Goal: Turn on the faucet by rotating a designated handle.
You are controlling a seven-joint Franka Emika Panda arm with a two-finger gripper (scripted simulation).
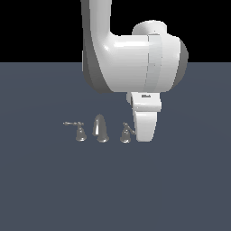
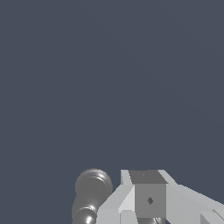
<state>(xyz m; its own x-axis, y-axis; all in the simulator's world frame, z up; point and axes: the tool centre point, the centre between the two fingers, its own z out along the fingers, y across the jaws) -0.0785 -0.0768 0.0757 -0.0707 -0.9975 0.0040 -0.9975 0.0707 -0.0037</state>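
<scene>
The chrome faucet (image 1: 100, 128) stands low on the dark floor, its curved spout in the middle. The handle (image 1: 126, 133) with the flared base is on the exterior view's right of the spout. Its thin lever runs right and disappears behind my white hand. My gripper (image 1: 143, 136) hangs right beside that handle, down at its height. In the wrist view the gripper (image 2: 148, 204) shows as one block with no gap between the fingers, so it looks shut with nothing in it. The rounded chrome handle (image 2: 91, 190) lies close alongside it.
The twin handle (image 1: 80, 131) stands on the exterior view's left of the spout, its lever pointing left. My bulky white arm (image 1: 131, 58) looms above the faucet. Flat dark grey floor (image 1: 180, 180) spreads all round.
</scene>
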